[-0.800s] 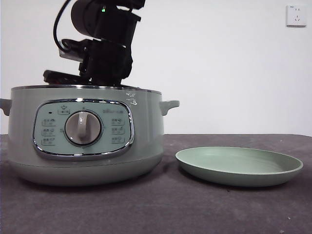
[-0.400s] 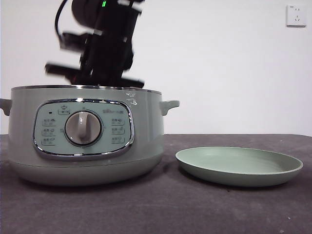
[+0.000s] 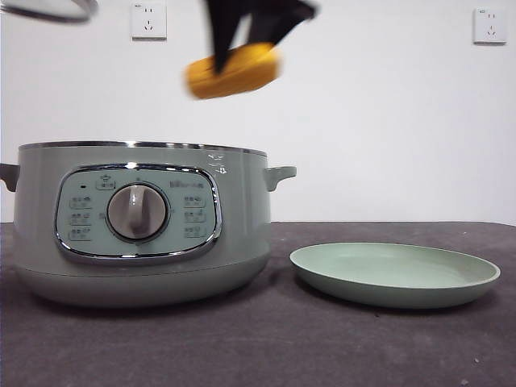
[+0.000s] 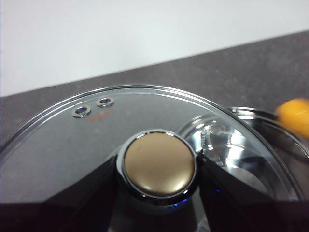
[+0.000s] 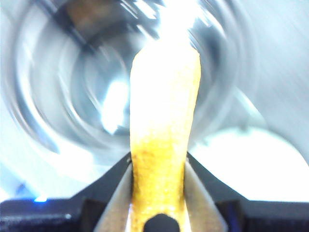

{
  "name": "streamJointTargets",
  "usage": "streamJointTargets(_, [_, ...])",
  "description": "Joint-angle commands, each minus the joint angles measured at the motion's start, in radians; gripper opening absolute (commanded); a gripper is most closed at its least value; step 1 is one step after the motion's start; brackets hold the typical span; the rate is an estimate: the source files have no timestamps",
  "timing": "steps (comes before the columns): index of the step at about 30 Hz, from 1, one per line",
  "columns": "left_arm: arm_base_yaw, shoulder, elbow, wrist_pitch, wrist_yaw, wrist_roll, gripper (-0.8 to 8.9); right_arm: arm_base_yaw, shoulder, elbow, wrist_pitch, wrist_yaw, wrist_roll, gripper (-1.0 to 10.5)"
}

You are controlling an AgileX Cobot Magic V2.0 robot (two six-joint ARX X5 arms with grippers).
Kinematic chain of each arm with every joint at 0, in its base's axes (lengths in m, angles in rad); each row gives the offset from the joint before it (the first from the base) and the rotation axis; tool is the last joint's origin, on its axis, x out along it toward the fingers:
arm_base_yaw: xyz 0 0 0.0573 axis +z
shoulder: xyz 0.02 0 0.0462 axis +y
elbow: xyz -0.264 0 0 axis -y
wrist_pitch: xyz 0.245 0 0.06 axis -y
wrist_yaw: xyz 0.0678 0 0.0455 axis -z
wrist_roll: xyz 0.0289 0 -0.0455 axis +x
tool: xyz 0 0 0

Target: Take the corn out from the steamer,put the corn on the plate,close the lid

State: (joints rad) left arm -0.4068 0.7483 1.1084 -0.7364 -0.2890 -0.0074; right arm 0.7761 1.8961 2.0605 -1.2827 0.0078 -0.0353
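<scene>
Two grips carry all the risk at this moment. With its black jaws pressed against both flanks of the cob, the right gripper clamps the corn, which hangs in the air above the open steamer, clear of its chrome rim, with most of its length sticking out past the fingertips. That glossy, rounded skin is probably slippery, and the wrist picture is smeared with motion, so a fast swing or a sudden stop could let the cob twist or slide out between the fingers; from where it hangs it would likely drop back into the pot or bounce off the rim onto the table. The plate sits low beside the steamer, well apart from the jaws, so a release from too high could send the cob rolling over its shallow rim. The left gripper is closed around the knob of the lid, holding the lid up, with the steamer's rim showing beyond its edge. Glass hung from a smooth knob may tilt or slip, and could strike the pot's rim when it is lowered.
</scene>
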Motion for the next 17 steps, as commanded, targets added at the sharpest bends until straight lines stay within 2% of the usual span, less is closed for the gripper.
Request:
streamJointTargets(1, [0.000,0.030,0.013,0.082,0.066,0.012,-0.09,-0.039,-0.042,-0.004,-0.080,0.003,-0.008,-0.1])
streamJointTargets(6, [0.000,0.109,0.013,0.151,0.190,0.011,-0.09,-0.135,-0.105,-0.004,-0.092,0.026,-0.007,-0.1])
streamJointTargets(8, [0.000,0.134,0.013,0.171,0.224,0.011,-0.09,-0.176,-0.111,-0.005,-0.094,0.026,0.024,-0.1])
streamJointTargets(11, [0.000,0.161,0.013,0.191,0.251,0.008,-0.09,-0.230,-0.111,-0.018,-0.096,0.026,0.064,-0.1])
streamJointTargets(17, [0.000,0.185,0.013,0.198,0.265,0.008,-0.09,-0.285,-0.120,-0.150,-0.096,0.026,0.076,-0.1])
